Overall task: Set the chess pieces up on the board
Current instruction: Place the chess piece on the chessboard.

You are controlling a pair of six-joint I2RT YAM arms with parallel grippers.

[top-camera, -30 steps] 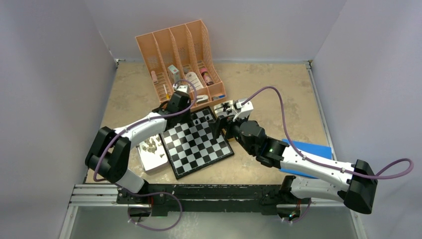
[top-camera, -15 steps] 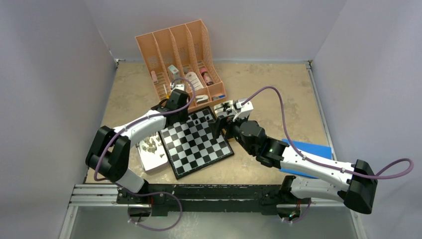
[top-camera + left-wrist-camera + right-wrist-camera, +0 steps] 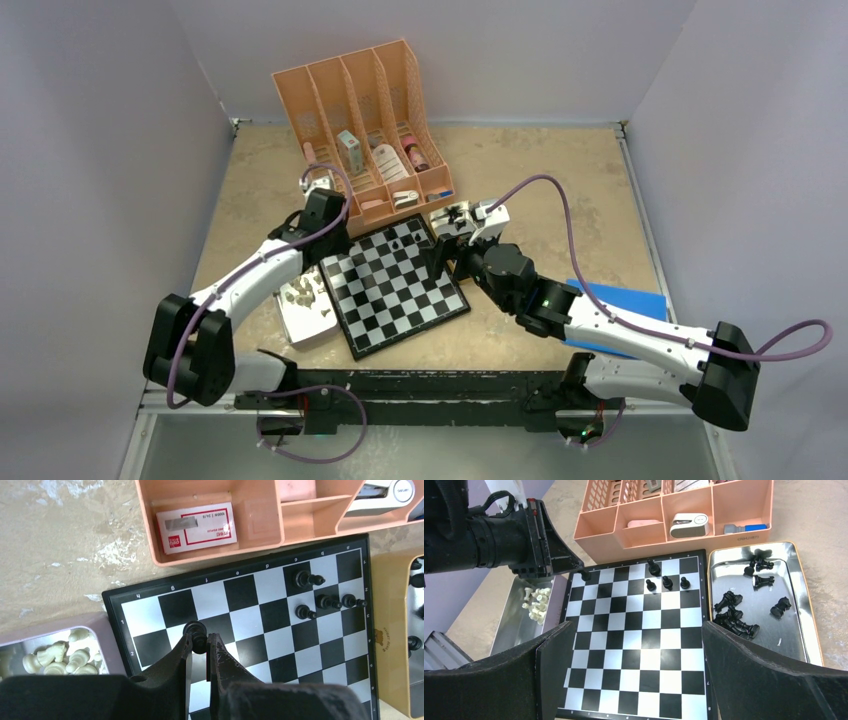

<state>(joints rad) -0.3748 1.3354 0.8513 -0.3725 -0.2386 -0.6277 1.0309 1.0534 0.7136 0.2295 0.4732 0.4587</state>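
Observation:
The board (image 3: 395, 285) lies mid-table, also seen in the left wrist view (image 3: 280, 625) and the right wrist view (image 3: 634, 645). My left gripper (image 3: 198, 639) is shut on a black chess piece (image 3: 195, 630) just above the board's corner nearest the beige pieces; from the right wrist view it (image 3: 585, 575) hovers there too. Several black pieces (image 3: 667, 582) stand near the board's far edge. More black pieces (image 3: 734, 612) lie in the right tray (image 3: 811, 630). Beige pieces (image 3: 60, 657) fill the left tray (image 3: 310, 325). My right gripper (image 3: 634, 630) hangs open over the board's right edge.
A peach desk organizer (image 3: 365, 130) with small bottles and boxes stands right behind the board, its front wall (image 3: 210, 555) close to the left gripper. A blue sheet (image 3: 640, 300) lies at the right under the right arm. Walls close in on three sides.
My left arm has swung leftward along the board's far edge, carrying the black piece toward the left corner. The right arm has stayed put.

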